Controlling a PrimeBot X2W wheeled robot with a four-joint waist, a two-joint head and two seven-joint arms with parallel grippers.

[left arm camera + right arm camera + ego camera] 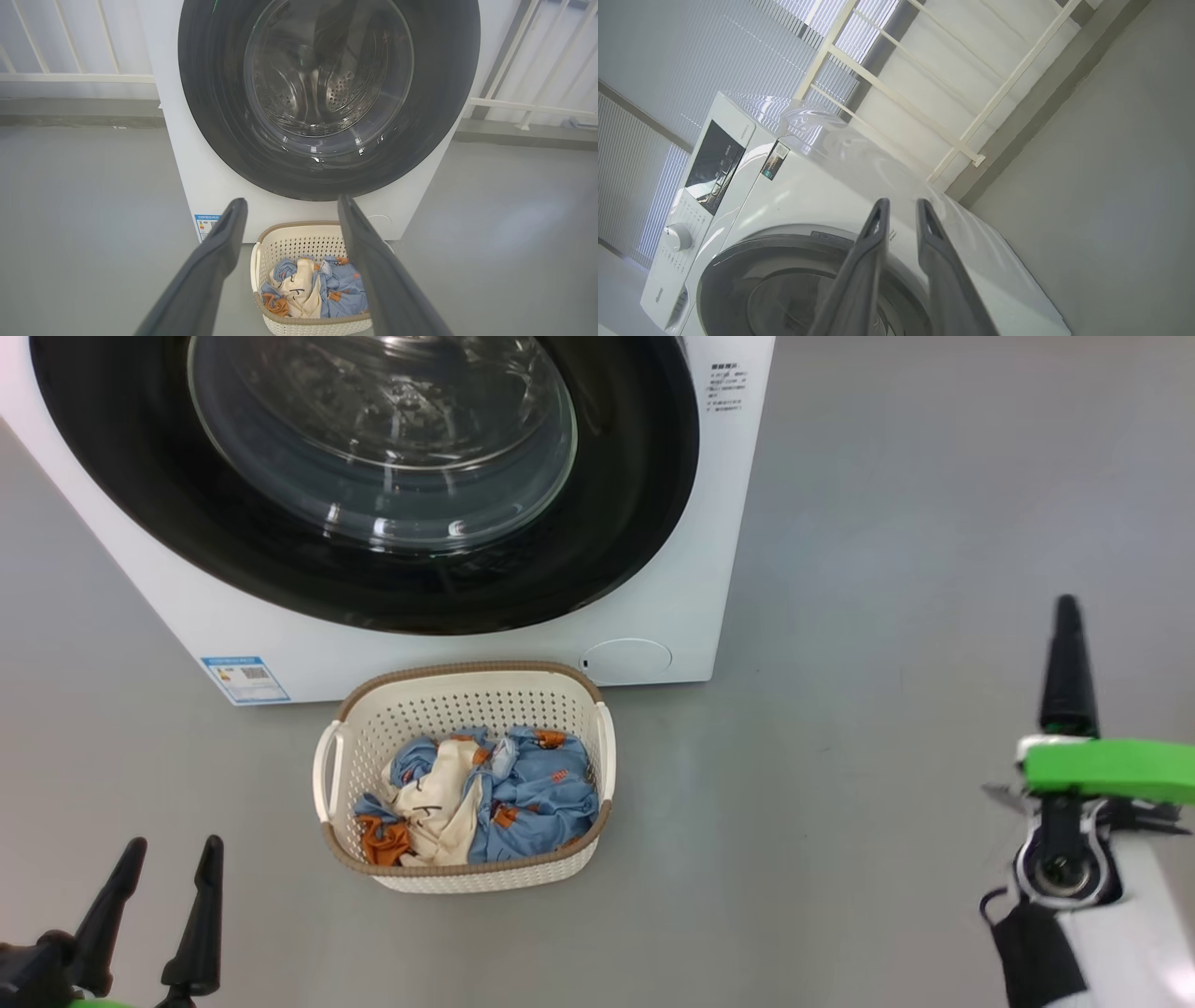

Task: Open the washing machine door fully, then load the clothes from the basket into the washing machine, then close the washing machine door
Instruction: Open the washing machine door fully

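Note:
The washing machine [695, 602] stands ahead with its door [644, 523] flat against the front, black rim around the glass bowl. Through the glass, the left wrist view shows the steel drum [327, 79]. The basket [467, 669] sits on the floor right in front of the washer, holding the clothes [532, 793]: blue printed fabric, a cream piece and an orange-brown piece. My left gripper [175, 845] is open at the lower left, left of and nearer than the basket, empty. My right gripper [1064, 607] hangs edge-on at the right. In its wrist view its fingers [878, 224] leave a slim gap with nothing between, high beside the washer's upper right corner [808, 186].
Grey floor surrounds the washer on both sides. A white railing [74, 77] and window blinds stand behind it. On the washer's front are a blue label sticker [245, 679] and a round lower flap [627, 657]. The control panel and knob [677, 236] sit along the top.

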